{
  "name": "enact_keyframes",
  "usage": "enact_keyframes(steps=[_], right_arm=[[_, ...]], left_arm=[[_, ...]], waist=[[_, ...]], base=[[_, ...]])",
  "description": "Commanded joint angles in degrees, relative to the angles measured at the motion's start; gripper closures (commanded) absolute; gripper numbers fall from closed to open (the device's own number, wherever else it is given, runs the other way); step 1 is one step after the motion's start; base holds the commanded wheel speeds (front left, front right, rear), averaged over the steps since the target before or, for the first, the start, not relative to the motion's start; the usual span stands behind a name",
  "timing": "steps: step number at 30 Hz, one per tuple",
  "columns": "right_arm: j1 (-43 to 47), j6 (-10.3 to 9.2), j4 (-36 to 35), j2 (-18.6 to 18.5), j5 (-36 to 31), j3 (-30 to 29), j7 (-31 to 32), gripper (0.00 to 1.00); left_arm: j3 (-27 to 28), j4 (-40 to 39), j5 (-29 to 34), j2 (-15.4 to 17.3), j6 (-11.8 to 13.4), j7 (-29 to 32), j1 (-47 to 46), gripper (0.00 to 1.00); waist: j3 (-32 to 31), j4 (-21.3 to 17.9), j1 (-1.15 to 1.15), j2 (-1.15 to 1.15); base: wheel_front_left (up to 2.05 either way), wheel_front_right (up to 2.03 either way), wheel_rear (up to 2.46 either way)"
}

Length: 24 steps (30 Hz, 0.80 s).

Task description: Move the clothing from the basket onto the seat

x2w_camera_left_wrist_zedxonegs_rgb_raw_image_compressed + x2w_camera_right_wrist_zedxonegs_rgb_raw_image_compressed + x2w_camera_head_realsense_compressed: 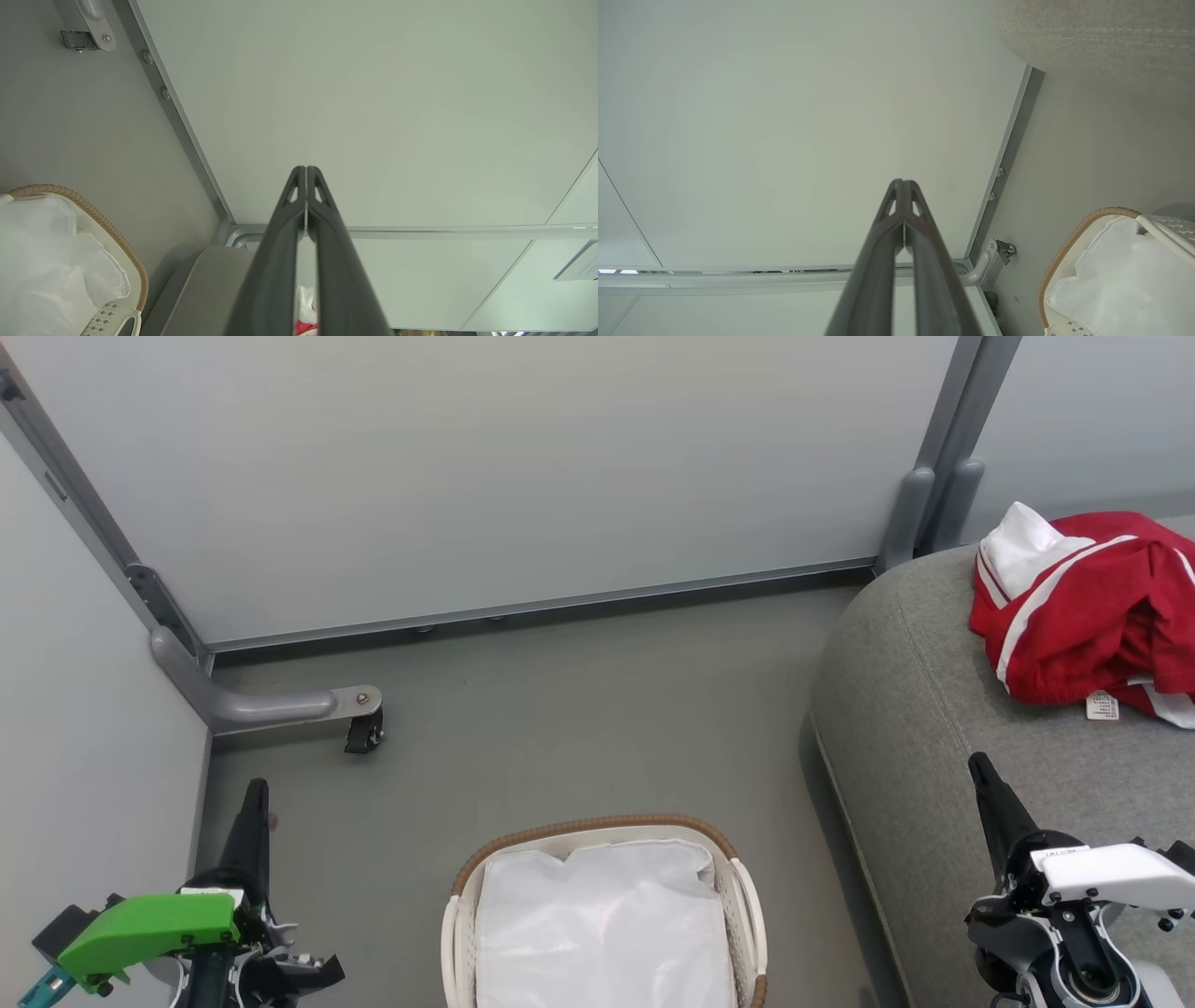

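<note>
seat (pixel 934 709) cut off at frame right, basket (pixel 597 824) cut off at bottom, white lining (pixel 607 933) inside. clothing (pixel 1092 616) heaped on seat, partly out of frame. left end effector (pixel 306 169) and right end effector (pixel 903 182) both pinched closed, empty. care label (pixel 1103 706) print unreadable

We are seeing soft, even, bright light; shadows falling faint. Seat (pixel 915 709) casting dim shadow band on floor (pixel 560 709) beside it. White lining (pixel 607 924) glaring, detail washing out. Wrist views slightly bowing wall rail (pixel 180 126) toward edges; left tool (pixel 306 169), right tool (pixel 903 182) softening near lens.
</note>
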Motion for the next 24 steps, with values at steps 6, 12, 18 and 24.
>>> enact_keyframes(steps=[6,12,18,24], right_arm=[[0.37,0.0,-0.45,-0.37,3.19,-0.36,0.97,1.0],[0.39,0.01,-0.5,-0.37,3.79,-0.4,1.09,1.0],[0.39,0.0,-0.49,-0.37,3.8,-0.39,1.09,1.0],[0.39,0.01,-0.49,-0.37,3.8,-0.39,1.08,1.0]], left_arm=[[0.64,-0.59,-2.78,0.32,-0.36,0.96,-1.1,1.0],[0.71,-0.62,-3.23,0.32,-0.37,1.15,-1.0,1.0],[0.7,-0.62,-3.22,0.32,-0.37,1.14,-1.0,1.0],[0.7,-0.63,-3.22,0.32,-0.37,1.14,-1.0,1.0]], waist=[[-0.12,-0.08,0.0,0.0],[-0.16,-0.11,0.0,0.0],[-0.16,-0.11,0.0,0.0],[-0.16,-0.11,0.0,0.0]], base=[[0.0,0.0,0.0],[0.0,0.0,0.0],[0.0,0.0,0.0],[0.0,0.0,0.0]])
